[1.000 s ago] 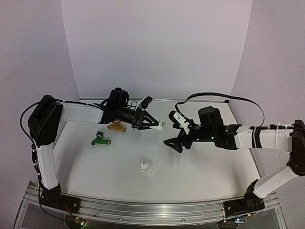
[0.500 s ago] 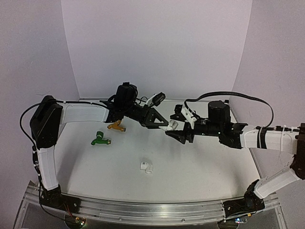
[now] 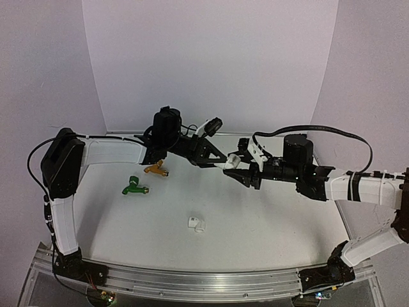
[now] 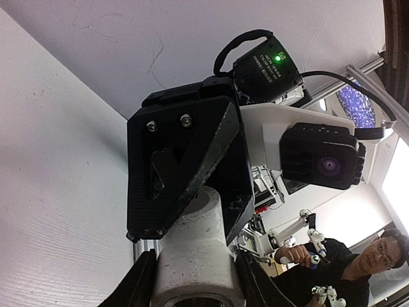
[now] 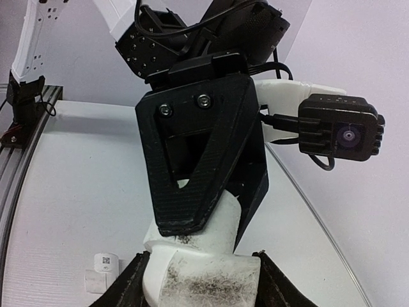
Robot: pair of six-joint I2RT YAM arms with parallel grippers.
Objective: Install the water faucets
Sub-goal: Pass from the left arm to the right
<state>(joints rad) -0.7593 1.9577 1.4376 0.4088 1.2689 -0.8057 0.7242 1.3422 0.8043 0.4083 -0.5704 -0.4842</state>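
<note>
Moved: the right arm has drawn back a little to the right over the last second, and the left arm has lifted and reached further right, so the two claws now meet tip to tip.
Left claw (image 3: 223,162): clenched on one end of a white pipe piece (image 3: 232,158). The left wrist view shows its fingers (image 4: 143,284) tight on both sides of the piece.
Right claw (image 3: 235,168): grasping the other end of the same pipe piece. The right wrist view shows the piece filling the gap between its fingers (image 5: 129,284).
Pipe piece: held in the air above the far middle of the table (image 3: 268,224), bridging the two claws.
Green tap (image 3: 135,187): lying on the table at the left, well apart from both claws.
Orange tap (image 3: 156,169): lying on the table just beyond and to the right of the green tap, beside the left forearm.
Second white piece (image 3: 197,224): lying alone on the table, near the middle, nearer than the claws.
</note>
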